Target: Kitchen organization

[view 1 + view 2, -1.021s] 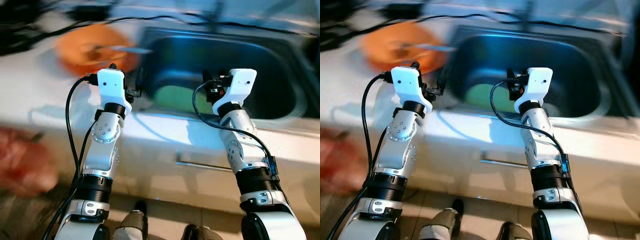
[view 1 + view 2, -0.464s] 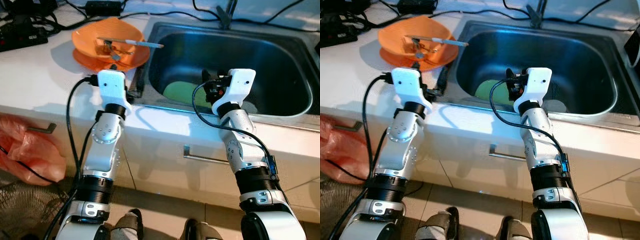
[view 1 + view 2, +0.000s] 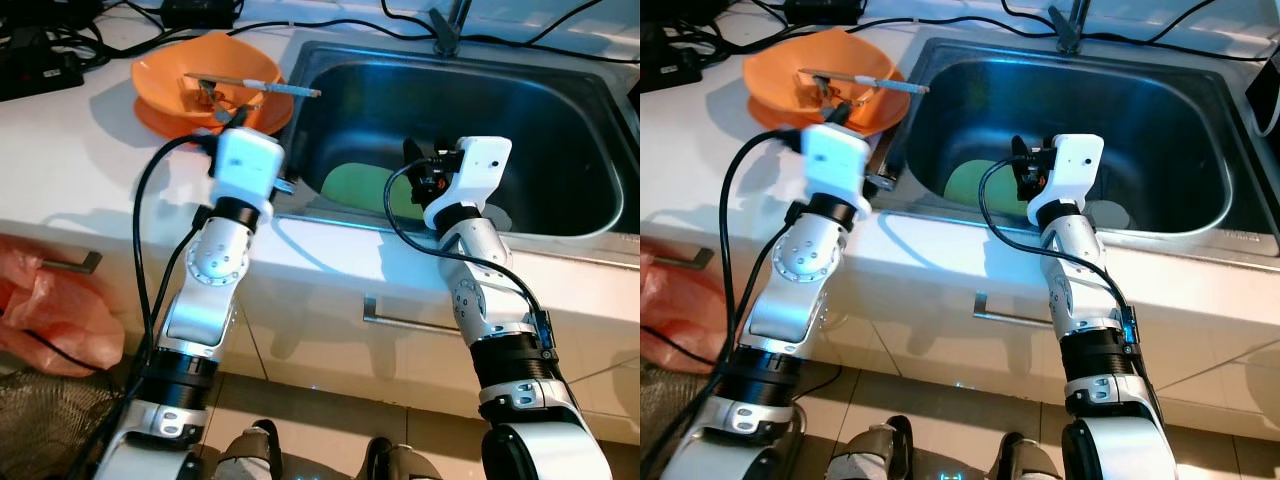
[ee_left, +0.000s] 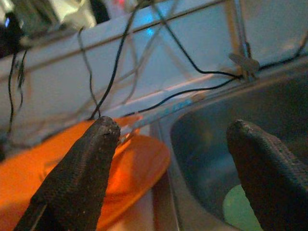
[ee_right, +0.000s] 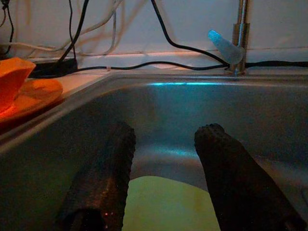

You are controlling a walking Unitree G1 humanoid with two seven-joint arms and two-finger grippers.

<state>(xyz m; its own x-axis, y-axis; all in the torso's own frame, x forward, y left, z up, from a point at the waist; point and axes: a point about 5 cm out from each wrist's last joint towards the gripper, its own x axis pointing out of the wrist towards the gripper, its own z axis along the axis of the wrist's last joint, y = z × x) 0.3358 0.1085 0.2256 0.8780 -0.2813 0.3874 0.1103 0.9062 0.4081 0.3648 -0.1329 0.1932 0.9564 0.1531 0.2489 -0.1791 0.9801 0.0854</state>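
An orange dish (image 3: 190,100) sits on the white counter left of the steel sink (image 3: 590,225). A white-handled utensil (image 3: 255,85) lies across the dish. A pale green plate (image 3: 360,188) lies flat in the sink basin. My left gripper (image 4: 173,126) hovers open and empty over the counter's front edge, pointing between the dish and the sink's left rim; its white wrist (image 3: 246,163) hides the fingers from above. My right gripper (image 5: 167,129) hangs open and empty over the sink's front rim, its fingers (image 5: 103,178) aimed across the green plate (image 5: 166,204).
A faucet (image 3: 445,25) stands behind the sink, and black cables (image 3: 300,25) run along the back of the counter. A black power strip (image 3: 40,70) lies at far left. An orange plastic bag (image 3: 50,310) hangs low on the left. Drawer handle (image 3: 410,322) below.
The blurred head views have steadied. My left wrist has lifted, turned and swung right, closer to the sink's left rim. The right arm has kept its place.
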